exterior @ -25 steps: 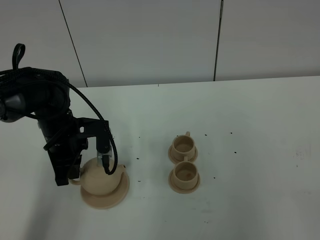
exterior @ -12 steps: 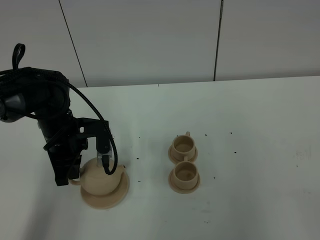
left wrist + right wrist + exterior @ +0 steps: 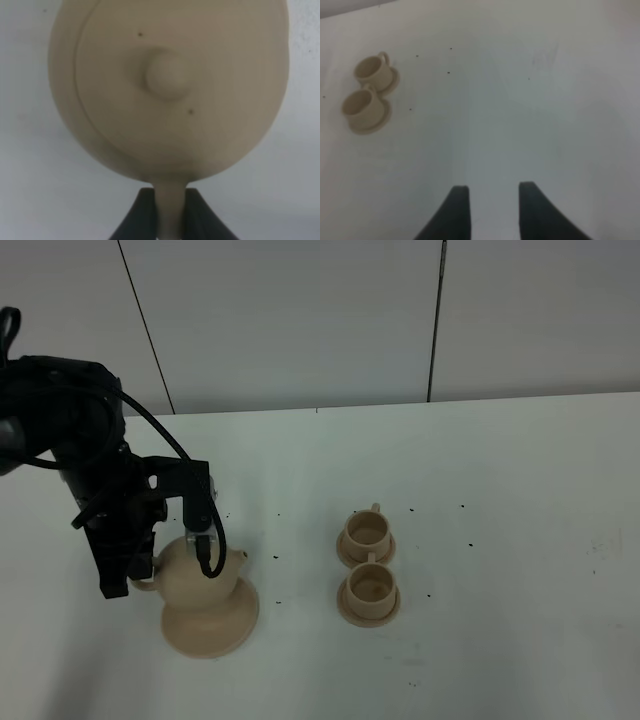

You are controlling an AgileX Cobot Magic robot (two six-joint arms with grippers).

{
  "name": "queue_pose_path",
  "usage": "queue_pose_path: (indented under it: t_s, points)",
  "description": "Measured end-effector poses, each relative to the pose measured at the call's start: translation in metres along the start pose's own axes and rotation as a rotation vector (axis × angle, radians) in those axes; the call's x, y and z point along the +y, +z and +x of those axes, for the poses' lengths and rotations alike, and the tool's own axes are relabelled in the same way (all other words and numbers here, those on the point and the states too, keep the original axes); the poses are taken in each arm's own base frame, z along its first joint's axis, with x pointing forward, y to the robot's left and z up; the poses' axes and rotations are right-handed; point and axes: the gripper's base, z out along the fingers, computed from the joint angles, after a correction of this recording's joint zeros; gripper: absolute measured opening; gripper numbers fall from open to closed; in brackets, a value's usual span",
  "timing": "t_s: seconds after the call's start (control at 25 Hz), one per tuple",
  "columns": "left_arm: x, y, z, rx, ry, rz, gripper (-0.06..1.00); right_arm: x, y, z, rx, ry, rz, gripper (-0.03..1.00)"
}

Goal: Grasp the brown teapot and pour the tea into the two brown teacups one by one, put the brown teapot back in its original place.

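Lifted since a second ago, the brown teapot point(image 3: 190, 585) hangs just above its saucer point(image 3: 215, 635), at 3 o'clock from the left gripper point(image 3: 136, 581), which pinches its handle point(image 3: 170, 207); the right gripper point(image 3: 490, 197) stands spread, empty.

Bare counter point(image 3: 520, 540) stretches from the middle toward the right edge. The far teacup point(image 3: 366, 532) and near teacup point(image 3: 369, 586) stand just beside each other mid-counter. A bare strip parts them from the brown teapot point(image 3: 195, 585) and left arm point(image 3: 100, 470) toward the front left corner.
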Motion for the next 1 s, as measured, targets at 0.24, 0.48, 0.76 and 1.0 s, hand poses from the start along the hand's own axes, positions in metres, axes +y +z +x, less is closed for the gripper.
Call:
queue_pose_path:
  t_s: [0.24, 0.48, 0.76, 1.0]
  points:
    - [-0.001, -0.005, 0.001, -0.002, -0.001, -0.014, 0.17, 0.0, 0.0, 0.0, 0.0, 0.0, 0.0, 0.24]
    - [0.001, -0.005, 0.0, -0.013, -0.004, -0.033, 0.17, 0.0, 0.0, 0.0, 0.0, 0.0, 0.0, 0.24]
    - [0.004, -0.006, -0.001, -0.031, -0.027, -0.069, 0.17, 0.0, 0.0, 0.0, 0.0, 0.0, 0.0, 0.24]
    - [0.014, -0.025, -0.008, -0.104, -0.056, -0.121, 0.17, 0.0, 0.0, 0.0, 0.0, 0.0, 0.0, 0.24]
